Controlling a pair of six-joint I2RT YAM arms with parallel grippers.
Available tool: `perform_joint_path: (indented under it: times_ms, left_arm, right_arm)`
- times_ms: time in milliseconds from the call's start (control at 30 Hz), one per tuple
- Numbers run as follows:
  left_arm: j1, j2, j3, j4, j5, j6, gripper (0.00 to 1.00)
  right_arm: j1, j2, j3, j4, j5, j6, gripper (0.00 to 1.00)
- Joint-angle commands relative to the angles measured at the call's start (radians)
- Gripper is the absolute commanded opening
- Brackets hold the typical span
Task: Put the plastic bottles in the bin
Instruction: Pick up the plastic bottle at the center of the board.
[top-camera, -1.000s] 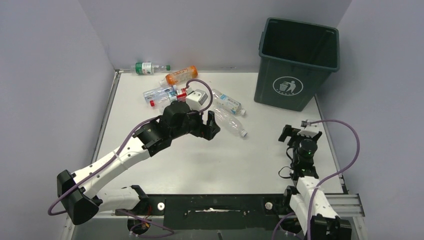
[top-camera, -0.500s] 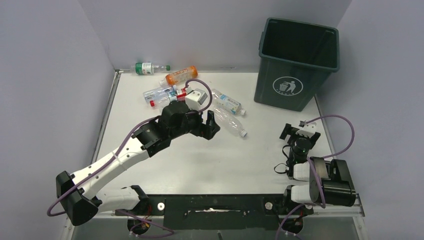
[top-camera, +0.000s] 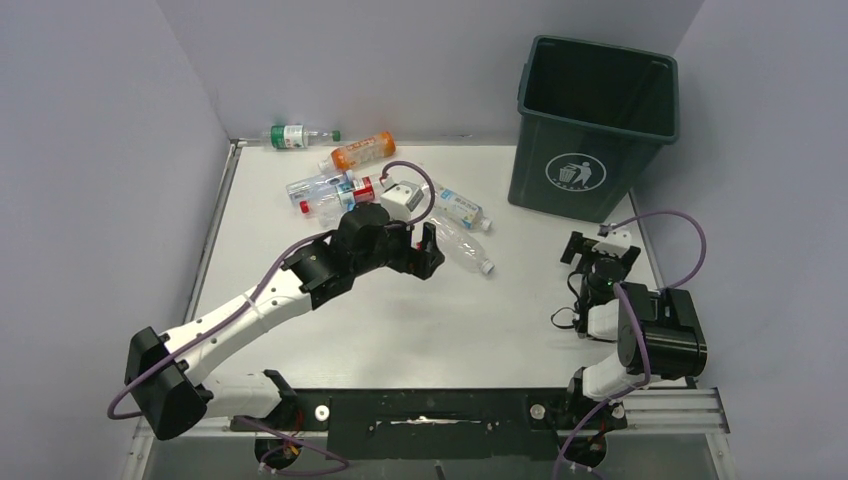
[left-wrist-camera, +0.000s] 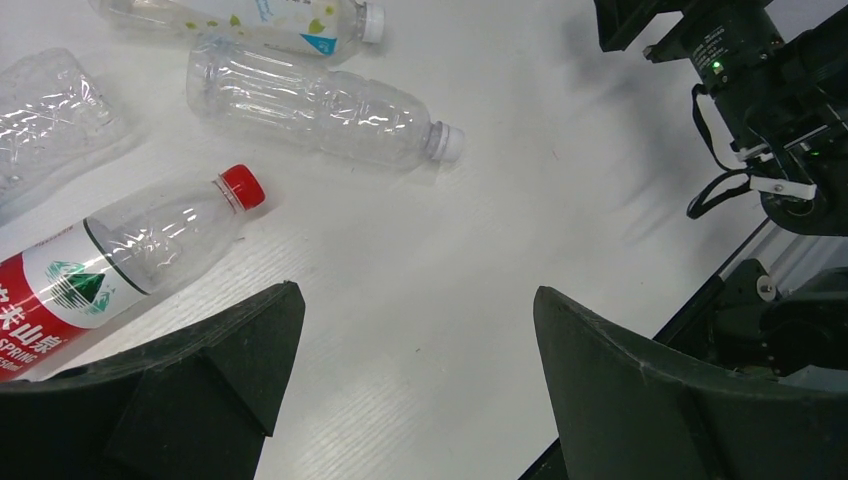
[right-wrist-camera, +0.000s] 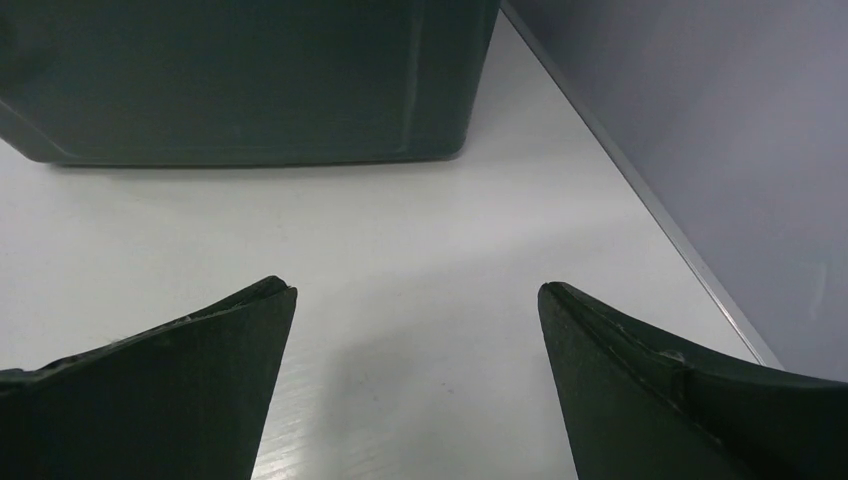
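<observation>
White tabletop (top-camera: 450, 320) underlies everything. Near-right, the right claw (right-wrist-camera: 415, 290) stands wide, empty, facing the green bin (top-camera: 590, 130) at far right. Farther, the left claw (left-wrist-camera: 418, 300), wide and empty, hovers by a red-capped bottle (left-wrist-camera: 150, 240); more plastic bottles (top-camera: 320, 187) lie far-left.

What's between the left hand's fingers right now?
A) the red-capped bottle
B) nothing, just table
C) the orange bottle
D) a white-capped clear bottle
B: the left hand is open with only table showing in the gap; the red-capped bottle lies off to one side, ungripped.
</observation>
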Motion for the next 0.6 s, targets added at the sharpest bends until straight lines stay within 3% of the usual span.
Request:
perform_joint_path:
  times_ms: [0, 133, 567]
  left_arm:
    - [0.004, 0.052, 0.035, 0.079, -0.028, 0.005, 0.86]
    - [0.004, 0.079, 0.039, 0.089, -0.045, -0.005, 0.86]
    - [-0.007, 0.099, 0.029, 0.066, -0.203, -0.059, 0.87]
  right_arm:
    - [0.001, -0.007, 0.028, -0.011, -0.058, -0.028, 0.98]
    - [-0.015, 0.000, 0.045, -0.033, -0.122, -0.030, 0.98]
    - [-0.015, -0.001, 0.046, -0.037, -0.124, -0.033, 0.98]
